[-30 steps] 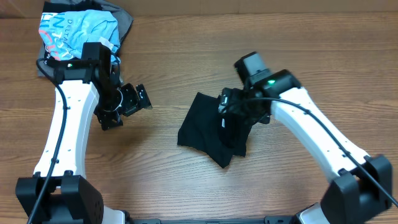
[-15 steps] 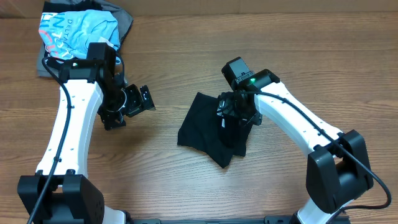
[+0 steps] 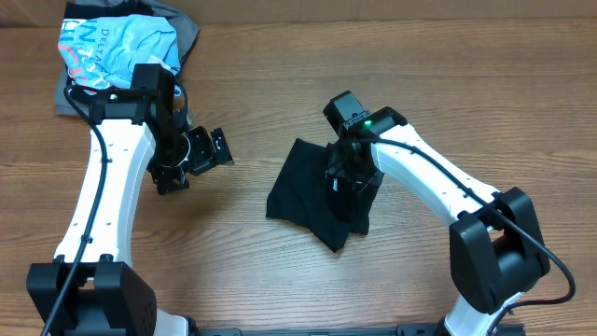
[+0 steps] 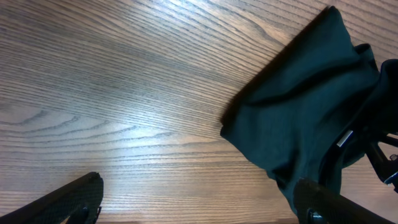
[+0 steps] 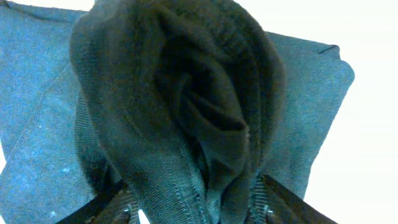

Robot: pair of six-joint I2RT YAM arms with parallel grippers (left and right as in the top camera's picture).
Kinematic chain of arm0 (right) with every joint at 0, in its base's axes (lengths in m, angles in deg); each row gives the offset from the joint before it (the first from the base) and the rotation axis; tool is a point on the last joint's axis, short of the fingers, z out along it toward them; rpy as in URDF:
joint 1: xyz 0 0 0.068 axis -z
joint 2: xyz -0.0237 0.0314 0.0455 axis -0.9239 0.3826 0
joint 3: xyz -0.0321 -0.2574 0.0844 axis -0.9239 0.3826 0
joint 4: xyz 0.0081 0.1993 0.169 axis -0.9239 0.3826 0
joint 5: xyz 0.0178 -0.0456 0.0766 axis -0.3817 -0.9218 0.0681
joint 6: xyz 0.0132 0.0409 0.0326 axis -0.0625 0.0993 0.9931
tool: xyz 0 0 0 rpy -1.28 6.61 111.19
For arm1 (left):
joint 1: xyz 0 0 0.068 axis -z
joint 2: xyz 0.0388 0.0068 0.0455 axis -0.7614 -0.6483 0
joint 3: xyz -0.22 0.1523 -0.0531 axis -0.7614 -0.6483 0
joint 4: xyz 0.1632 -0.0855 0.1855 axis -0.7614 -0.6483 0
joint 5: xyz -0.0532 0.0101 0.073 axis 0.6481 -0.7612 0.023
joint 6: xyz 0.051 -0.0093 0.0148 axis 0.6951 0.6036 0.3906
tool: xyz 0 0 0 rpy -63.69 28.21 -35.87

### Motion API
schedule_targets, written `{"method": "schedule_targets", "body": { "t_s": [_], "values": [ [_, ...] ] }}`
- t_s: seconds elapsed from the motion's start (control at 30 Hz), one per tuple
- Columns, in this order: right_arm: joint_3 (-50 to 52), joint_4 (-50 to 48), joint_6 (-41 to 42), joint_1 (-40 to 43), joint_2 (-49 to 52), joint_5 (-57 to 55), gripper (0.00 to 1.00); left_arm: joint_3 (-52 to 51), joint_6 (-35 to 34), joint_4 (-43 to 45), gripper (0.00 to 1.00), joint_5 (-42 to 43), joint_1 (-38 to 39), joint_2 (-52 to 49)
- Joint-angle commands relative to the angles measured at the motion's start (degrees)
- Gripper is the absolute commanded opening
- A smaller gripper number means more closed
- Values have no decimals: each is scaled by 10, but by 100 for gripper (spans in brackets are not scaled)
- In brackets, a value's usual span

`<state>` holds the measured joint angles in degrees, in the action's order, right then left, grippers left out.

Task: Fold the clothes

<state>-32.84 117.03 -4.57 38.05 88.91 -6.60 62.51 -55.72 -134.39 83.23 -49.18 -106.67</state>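
The clothes, a black T-shirt [image 3: 303, 191], lie crumpled in the middle of the wooden table. My right gripper [image 3: 347, 173] is down on the shirt's right part. In the right wrist view a thick bunch of its fabric [image 5: 186, 93] fills the gap between the fingers [image 5: 118, 202], which are closing from both sides; my right gripper [image 5: 193, 199] is not yet shut on it. My left gripper [image 3: 193, 163] hovers open to the left of the shirt, apart from it. The left wrist view shows the shirt's edge [image 4: 298, 118] ahead on the right, with my left gripper [image 4: 199, 193] holding nothing.
A light blue printed shirt [image 3: 117, 42] lies on a grey garment [image 3: 187, 33] at the table's back left corner, behind my left arm. Bare wood [image 3: 280, 75] surrounds the black shirt.
My right arm has come down over the shirt and its fingers have closed in on a bunch of fabric. The left gripper shifted slightly and stays open.
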Motion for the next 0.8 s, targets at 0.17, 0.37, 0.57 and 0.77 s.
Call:
{"method": "schedule_targets", "body": {
  "t_s": [0.17, 0.37, 0.57, 0.77],
  "values": [
    [-12, 22, 20, 0, 1, -72, 43, -4, 21, 2, 100, -3, 4, -5],
    [-12, 78, 19, 21, 1, -130, 21, -5, 22, 3, 100, -3, 4, -5],
    [-10, 99, 18, 43, 1, -151, 4, -5, 22, 4, 100, -3, 4, -5],
    [-6, 120, 17, 64, 0, -158, 4, -5, 22, 5, 100, -3, 4, -5]
  ]
}}
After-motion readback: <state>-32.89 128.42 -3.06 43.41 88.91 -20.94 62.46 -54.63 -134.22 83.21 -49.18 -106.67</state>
